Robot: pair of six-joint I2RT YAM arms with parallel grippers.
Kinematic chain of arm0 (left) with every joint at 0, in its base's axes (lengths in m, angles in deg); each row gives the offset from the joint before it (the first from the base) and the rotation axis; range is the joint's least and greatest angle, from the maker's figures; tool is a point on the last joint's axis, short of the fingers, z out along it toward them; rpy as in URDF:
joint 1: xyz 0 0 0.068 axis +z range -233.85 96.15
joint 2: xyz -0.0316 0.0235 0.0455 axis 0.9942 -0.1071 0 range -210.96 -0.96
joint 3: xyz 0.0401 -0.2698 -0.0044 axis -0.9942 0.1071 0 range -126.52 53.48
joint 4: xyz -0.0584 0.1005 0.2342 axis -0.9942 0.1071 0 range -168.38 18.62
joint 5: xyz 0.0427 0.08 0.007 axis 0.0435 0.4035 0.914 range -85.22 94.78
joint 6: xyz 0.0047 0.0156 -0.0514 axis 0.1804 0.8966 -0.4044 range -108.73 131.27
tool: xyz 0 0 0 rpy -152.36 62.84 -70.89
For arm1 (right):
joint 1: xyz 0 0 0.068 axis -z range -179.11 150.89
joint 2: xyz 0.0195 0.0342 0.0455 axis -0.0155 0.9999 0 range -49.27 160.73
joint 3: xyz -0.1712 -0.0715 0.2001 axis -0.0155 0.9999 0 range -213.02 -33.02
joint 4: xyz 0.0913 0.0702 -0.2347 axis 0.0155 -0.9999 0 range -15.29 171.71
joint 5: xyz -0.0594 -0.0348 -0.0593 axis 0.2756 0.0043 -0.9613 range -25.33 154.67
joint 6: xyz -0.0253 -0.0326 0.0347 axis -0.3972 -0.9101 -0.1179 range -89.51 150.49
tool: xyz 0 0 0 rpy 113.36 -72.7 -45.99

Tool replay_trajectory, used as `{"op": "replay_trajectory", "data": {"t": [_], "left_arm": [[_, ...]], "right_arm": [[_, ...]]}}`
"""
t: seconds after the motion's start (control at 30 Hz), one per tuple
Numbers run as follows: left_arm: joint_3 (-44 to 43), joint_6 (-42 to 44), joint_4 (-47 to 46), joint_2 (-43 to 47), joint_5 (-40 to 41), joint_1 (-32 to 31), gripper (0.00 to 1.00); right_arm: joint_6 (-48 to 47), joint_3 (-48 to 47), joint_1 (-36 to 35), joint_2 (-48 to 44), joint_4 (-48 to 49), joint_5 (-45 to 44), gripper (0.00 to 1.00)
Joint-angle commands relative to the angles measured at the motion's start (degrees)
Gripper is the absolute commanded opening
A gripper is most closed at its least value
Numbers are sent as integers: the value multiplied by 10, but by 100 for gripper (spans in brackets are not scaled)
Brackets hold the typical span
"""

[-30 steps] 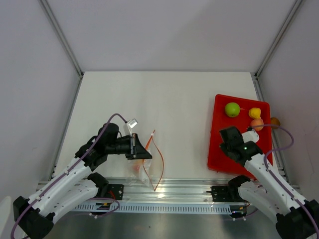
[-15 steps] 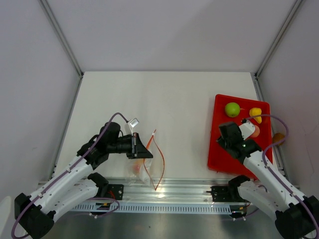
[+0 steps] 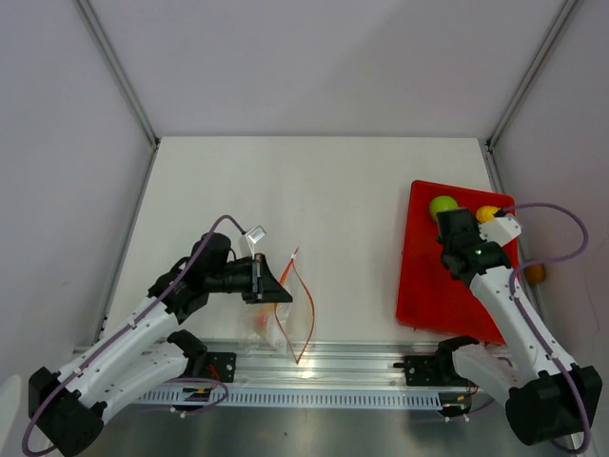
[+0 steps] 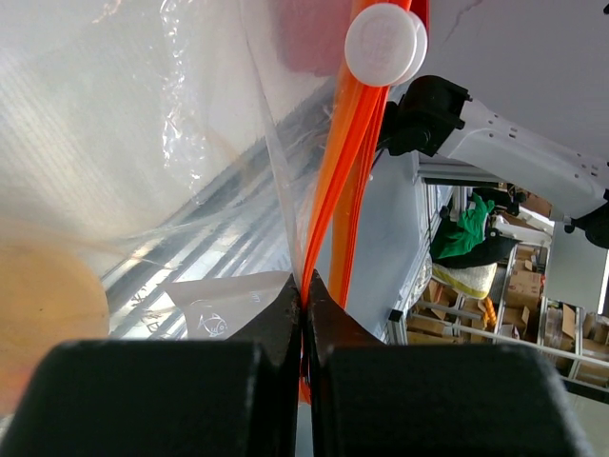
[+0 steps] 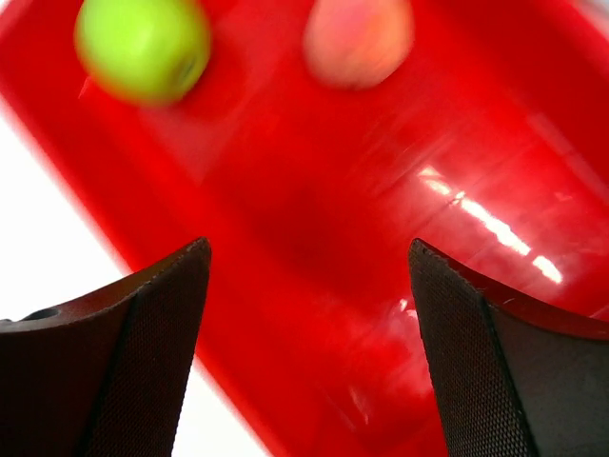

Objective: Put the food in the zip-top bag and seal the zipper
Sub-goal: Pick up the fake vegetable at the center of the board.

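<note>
**Orange zipper pinched by the left gripper; right gripper spread over the red tray**

Clear and crinkled, the zip-top bag hung at the near-left part of the white table, close to the front rail. It was held up by its mouth edge. In the left wrist view the two dark fingertips were pressed tight together, with the orange strip and a fold of bag film clamped between them. The strip ran up and away from the fingers. A white round piece sat on it near the top of that view; what it was could not be told. Through the film a pale orange round shape showed at the lower left, and it appeared to be inside the bag.

On the other side, the right gripper's jaws stood wide apart with nothing between them, above the bare floor of the tray. Its wrist view was blurred. It still showed the lime-green apple ahead and to the left, and a red-pink piece ahead and to the right. Both lay on the tray, clear of the fingers. From above, the apple and the yellow pear lay at the tray's far end, partly covered by the right arm. A small orange piece lay off the tray, beyond its right edge.
</note>
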Motion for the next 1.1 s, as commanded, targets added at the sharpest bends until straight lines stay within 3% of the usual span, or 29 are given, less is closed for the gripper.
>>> {"op": "replay_trajectory", "data": {"t": [0.0,0.33,0.53,0.8,1.07], "left_arm": [[0,0,-19,0,-12,-3,1],[6,1,-33,-15,-19,-4,1],[-8,14,-24,-30,-21,-4,1],[-25,29,-21,-57,-30,-4,1],[-36,35,-41,-100,-45,-3,1]], "right_arm": [[-33,-18,88,9,1,-40,85],[-139,-16,349,25,68,40,82],[-135,-5,447,56,98,73,80],[-131,55,476,53,210,87,75],[-151,75,476,142,261,75,67]]}}
